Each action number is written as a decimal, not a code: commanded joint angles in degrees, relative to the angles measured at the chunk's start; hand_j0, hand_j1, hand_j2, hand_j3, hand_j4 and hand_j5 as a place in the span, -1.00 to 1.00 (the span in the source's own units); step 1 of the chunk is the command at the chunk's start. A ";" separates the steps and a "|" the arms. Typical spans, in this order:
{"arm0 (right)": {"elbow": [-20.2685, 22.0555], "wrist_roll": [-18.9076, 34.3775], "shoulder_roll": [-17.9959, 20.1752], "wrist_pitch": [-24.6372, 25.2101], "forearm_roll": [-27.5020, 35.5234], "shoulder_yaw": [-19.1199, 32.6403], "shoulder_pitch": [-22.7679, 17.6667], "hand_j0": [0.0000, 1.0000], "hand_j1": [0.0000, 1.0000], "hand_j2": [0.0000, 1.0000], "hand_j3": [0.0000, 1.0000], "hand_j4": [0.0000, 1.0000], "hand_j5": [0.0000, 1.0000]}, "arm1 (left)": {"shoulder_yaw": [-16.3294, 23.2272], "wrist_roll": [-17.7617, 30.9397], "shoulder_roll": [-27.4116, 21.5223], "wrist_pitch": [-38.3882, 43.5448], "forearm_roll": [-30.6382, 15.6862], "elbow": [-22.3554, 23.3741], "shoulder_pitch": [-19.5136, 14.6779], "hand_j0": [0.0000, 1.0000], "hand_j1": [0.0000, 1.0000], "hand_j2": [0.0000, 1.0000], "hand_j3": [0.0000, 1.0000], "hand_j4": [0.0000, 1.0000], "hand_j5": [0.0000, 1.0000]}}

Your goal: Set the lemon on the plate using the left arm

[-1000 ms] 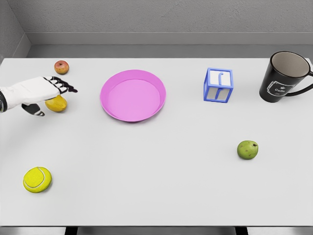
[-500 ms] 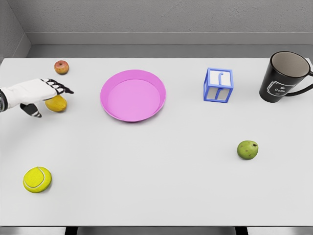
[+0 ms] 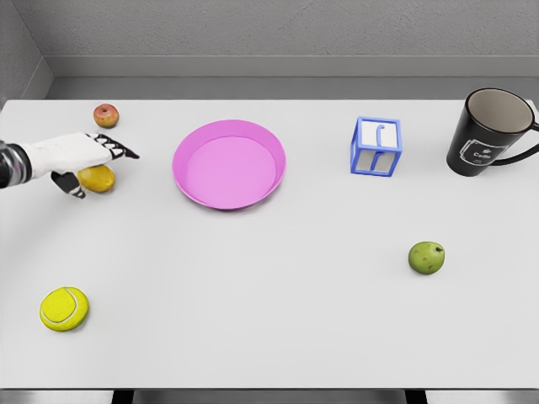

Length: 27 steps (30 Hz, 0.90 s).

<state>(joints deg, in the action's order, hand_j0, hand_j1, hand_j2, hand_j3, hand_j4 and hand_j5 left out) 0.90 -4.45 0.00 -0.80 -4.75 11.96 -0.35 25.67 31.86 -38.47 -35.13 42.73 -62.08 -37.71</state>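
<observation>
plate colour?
Pink: the round shallow plate, clearest in the head view.

We see a white table [image 3: 278, 320] filling nearly the whole view, its top evenly lit with soft shadows. Behind the table's far edge runs a grey ledge [image 3: 286, 87], and above that a rough grey wall [image 3: 278, 29]. To the table's far left a second grey wall [image 3: 17, 50] meets the first in a corner. Beneath the table's near edge, dark legs [image 3: 123, 396] show.
</observation>
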 commanded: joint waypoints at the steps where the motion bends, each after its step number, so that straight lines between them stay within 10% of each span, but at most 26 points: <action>1: -0.02 0.06 0.00 0.01 0.00 0.00 0.00 1.00 1.00 1.00 1.00 1.00 1.00 | 0.35 -0.05 0.15 0.13 -0.19 1.26 0.00 1.00 1.00 1.00 1.00 1.00 1.00; 5: -0.02 0.06 0.00 0.01 0.00 0.00 0.00 1.00 1.00 1.00 1.00 1.00 1.00 | 1.75 0.04 0.24 0.13 0.42 1.26 -0.44 1.00 1.00 1.00 1.00 1.00 1.00; 11: -0.02 0.06 0.00 0.01 0.00 0.00 0.00 1.00 1.00 1.00 1.00 1.00 1.00 | 1.84 0.22 0.59 0.13 1.48 1.08 -0.70 0.36 0.36 0.36 0.36 0.36 0.36; 27: 0.07 -0.03 0.00 0.01 0.00 0.00 0.00 1.00 1.00 1.00 1.00 1.00 1.00 | 2.90 0.39 0.95 0.13 1.30 0.64 -0.97 -0.08 -0.08 -0.08 -0.08 -0.08 -0.08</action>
<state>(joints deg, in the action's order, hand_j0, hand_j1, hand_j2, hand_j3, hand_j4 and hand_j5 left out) 0.90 -4.45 0.00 -0.79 -4.75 11.96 -0.35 28.52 32.05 -37.48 -34.91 44.85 -61.40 -38.93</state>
